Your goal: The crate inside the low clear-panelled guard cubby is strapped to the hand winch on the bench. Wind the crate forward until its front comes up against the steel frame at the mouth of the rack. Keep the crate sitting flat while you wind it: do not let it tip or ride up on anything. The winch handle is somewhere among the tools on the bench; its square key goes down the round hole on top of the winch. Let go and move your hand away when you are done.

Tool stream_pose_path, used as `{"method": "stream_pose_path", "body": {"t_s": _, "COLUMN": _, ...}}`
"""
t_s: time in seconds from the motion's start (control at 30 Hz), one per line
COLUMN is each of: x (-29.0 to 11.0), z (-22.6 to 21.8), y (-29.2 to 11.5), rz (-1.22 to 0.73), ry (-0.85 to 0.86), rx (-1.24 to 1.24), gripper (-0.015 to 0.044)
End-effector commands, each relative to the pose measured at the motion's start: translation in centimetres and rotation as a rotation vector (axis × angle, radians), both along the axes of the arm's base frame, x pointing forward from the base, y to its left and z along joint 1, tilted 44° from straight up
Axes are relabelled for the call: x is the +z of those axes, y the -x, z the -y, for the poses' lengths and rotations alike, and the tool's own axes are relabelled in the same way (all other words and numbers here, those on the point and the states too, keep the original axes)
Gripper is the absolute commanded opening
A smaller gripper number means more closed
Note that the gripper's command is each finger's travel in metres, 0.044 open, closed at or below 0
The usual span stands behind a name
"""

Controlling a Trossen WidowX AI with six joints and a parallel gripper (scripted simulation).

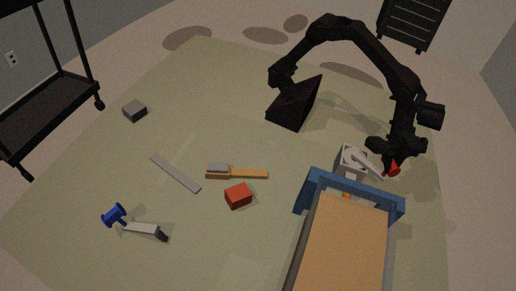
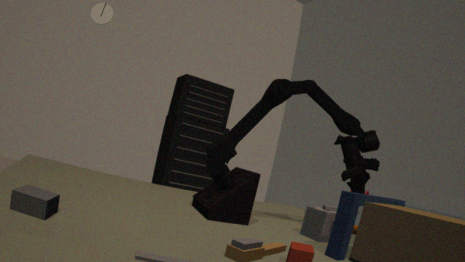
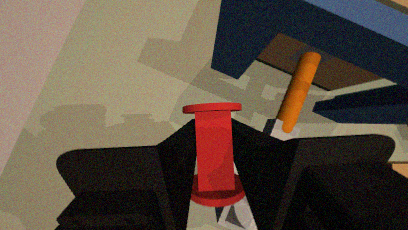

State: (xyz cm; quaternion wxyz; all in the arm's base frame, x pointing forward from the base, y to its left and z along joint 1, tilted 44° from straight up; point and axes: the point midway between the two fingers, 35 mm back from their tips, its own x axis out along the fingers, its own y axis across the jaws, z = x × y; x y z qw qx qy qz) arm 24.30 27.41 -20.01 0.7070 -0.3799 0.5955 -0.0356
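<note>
Beside the blue frame (image 1: pixel 355 186), claw (image 1: pixel 389 167) clamps the red knob (image 3: pixel 214 150).

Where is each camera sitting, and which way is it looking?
Top: high above the bench, looking down on the whole arm, the grey winch, the blue frame and scattered tools.
Exterior: low by the bench edge, looking across at the arm, its base and the back wall.
Wrist: on the hand, looking down past the gripper, which is shut on the red knob, with the orange rod beyond.
Top and wrist both show the red knob and blue frame.
</note>
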Motion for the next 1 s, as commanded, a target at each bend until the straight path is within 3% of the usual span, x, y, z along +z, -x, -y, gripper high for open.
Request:
{"method": "stream_pose_path", "body": {"t_s": 0.0, "x": -0.3, "z": -0.6, "y": 1.7, "rz": -0.037, "ry": -0.008, "rx": 0.005, "gripper": 0.0000}}
{"method": "stream_pose_path", "body": {"t_s": 0.97, "x": -0.3, "z": -1.2, "y": 4.7, "rz": -0.040, "ry": -0.009, "rx": 0.005, "gripper": 0.0000}}
